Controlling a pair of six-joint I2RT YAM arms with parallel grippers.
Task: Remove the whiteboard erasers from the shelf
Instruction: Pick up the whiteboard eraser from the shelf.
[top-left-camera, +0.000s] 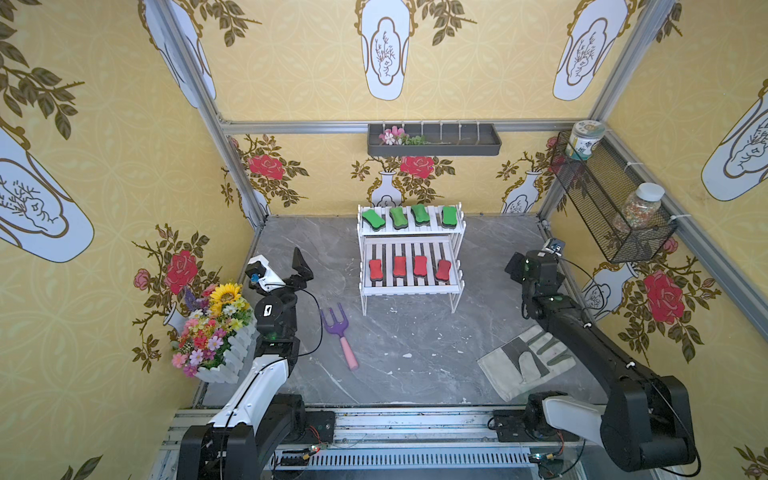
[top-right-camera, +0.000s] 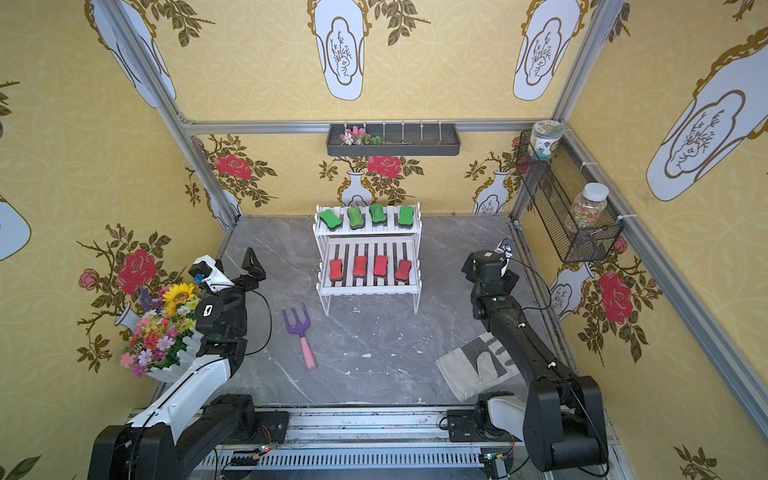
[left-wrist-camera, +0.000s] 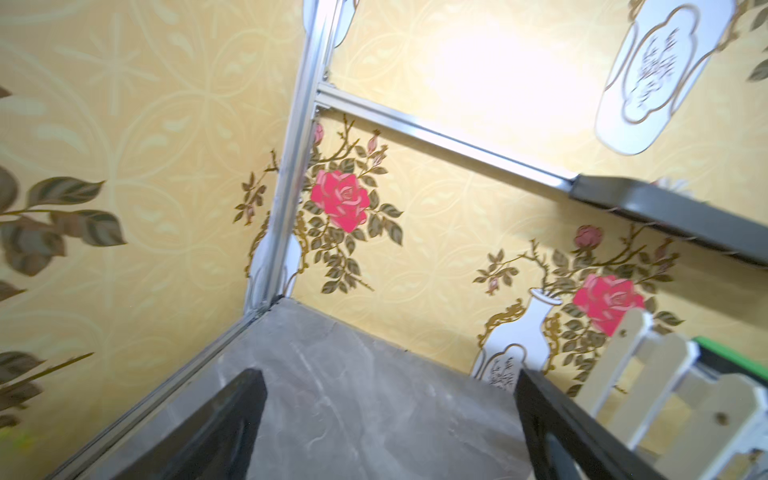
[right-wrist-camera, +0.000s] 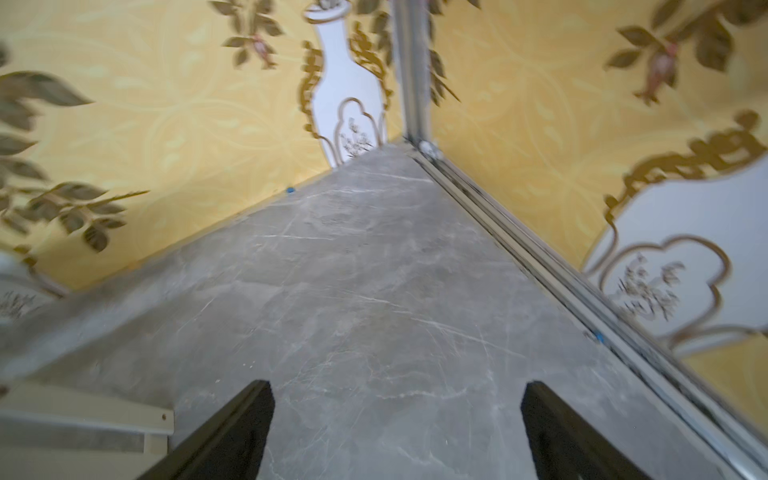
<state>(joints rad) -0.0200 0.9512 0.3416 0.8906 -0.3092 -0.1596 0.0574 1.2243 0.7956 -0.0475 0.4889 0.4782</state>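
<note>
The grey marble-patterned counter (top-left-camera: 415, 353) shows no eraser anywhere on its bare surface, so nothing of the task looks done. The white two-tier slatted shelf (top-left-camera: 411, 289) on thin legs stands toward the back of it and carries its full load. In front of the shelf and to its right lies a pale grey work glove with dark patches (top-left-camera: 523, 361). In front of the shelf and to its left lies a purple garden fork with a pink handle (top-left-camera: 334, 328). Neither belongs to the job. The left claw (left-wrist-camera: 388, 376) hangs well apart from the shelf on its left side, spread fully wide and holding nothing. Its wrist view catches only a corner of the shelf and a sliver of green. The right claw (right-wrist-camera: 399, 385) hangs well apart on the shelf's right side, equally wide and equally empty, with bare counter between its fingers. The four green bone-shaped whiteboard erasers with dark felt undersides (top-left-camera: 398, 217) lie in a row across the shelf's upper tier. The four red ones of the same shape (top-left-camera: 400, 267) lie in a row across its lower tier, nearer the front. By my reading the whole task is ahead: all eight pads must come off. Neither arm has yet closed in on the shelf, and the lower red row looks the easier to reach first.
</note>
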